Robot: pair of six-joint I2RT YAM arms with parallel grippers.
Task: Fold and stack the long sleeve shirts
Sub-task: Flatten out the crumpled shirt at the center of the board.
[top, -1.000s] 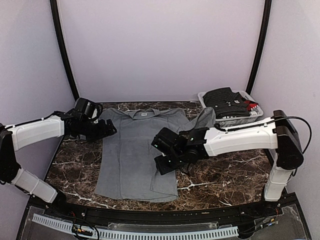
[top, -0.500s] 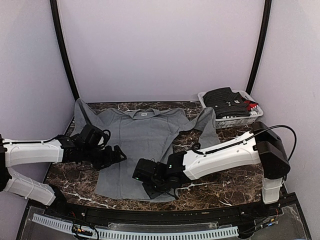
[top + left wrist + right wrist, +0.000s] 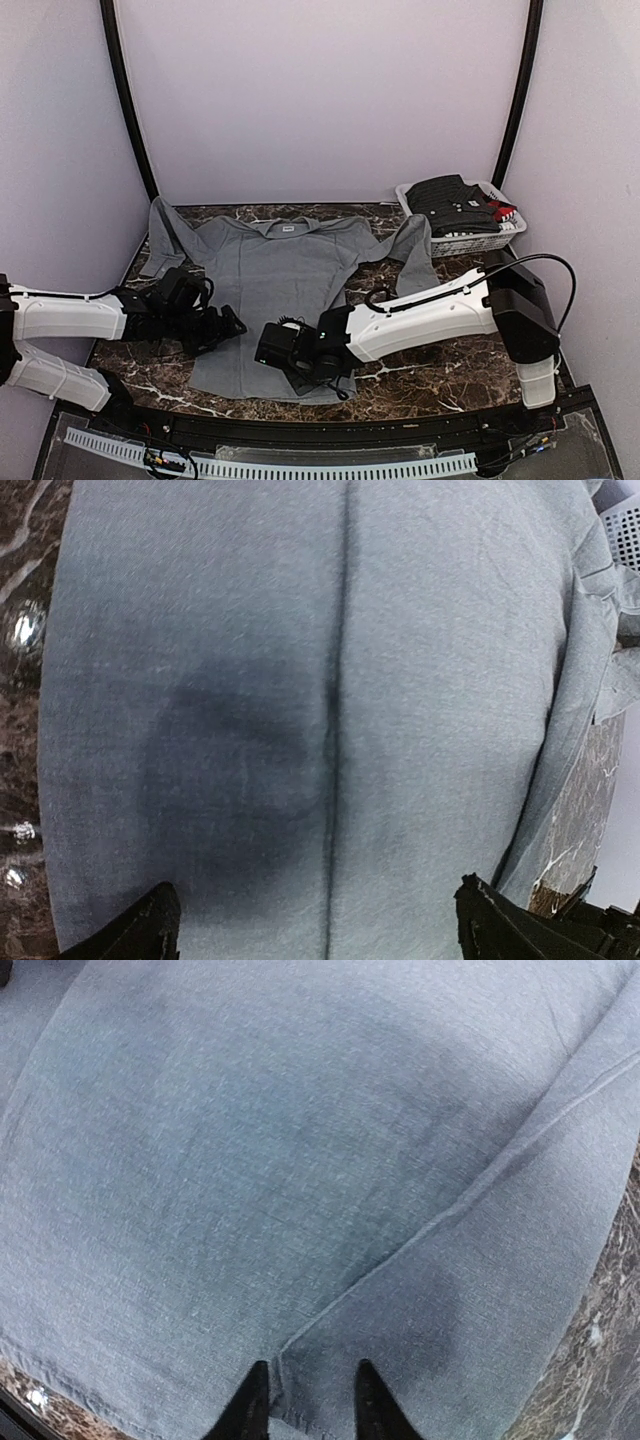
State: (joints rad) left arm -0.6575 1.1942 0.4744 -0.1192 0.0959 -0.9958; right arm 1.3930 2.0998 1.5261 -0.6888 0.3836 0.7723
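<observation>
Grey shirt point(image 3: 275, 280): spread flat on the dark marble table point(image 3: 440, 345), collar point(image 3: 285, 229) at the far side, hem toward the arms.
Sleeves: the far-left sleeve point(image 3: 163, 235) trails out to the back corner on the left arm's side. The far-right sleeve point(image 3: 415, 245) reaches toward the basket point(image 3: 470, 243) and ends just beside it.
Basket: white, at the far right corner, with dark clothes point(image 3: 450, 200) folded inside.
Left claw point(image 3: 228, 325): low at the shirt's side edge on the left arm's side, near the hem end and pointing in across the cloth.
Left claw's fingers: spread wide apart and holding nothing. Its wrist camera shows the grey cloth filling the whole space ahead of them, with a dark crease running straight down the middle.
Right claw point(image 3: 268, 352): down over the near part of the shirt, close to the hem and toward the middle of it, the white arm reaching in across the table from the right.
Right claw's fingers: the two black tips point(image 3: 250, 1405) stand only a little apart and are pressed against the cloth. A raised fold line runs slantwise down the shirt into the gap between them.
Right claw's grip: from here I cannot tell whether the tips actually pinch that fold.
The two claws: near each other along the shirt's near end, not touching.
</observation>
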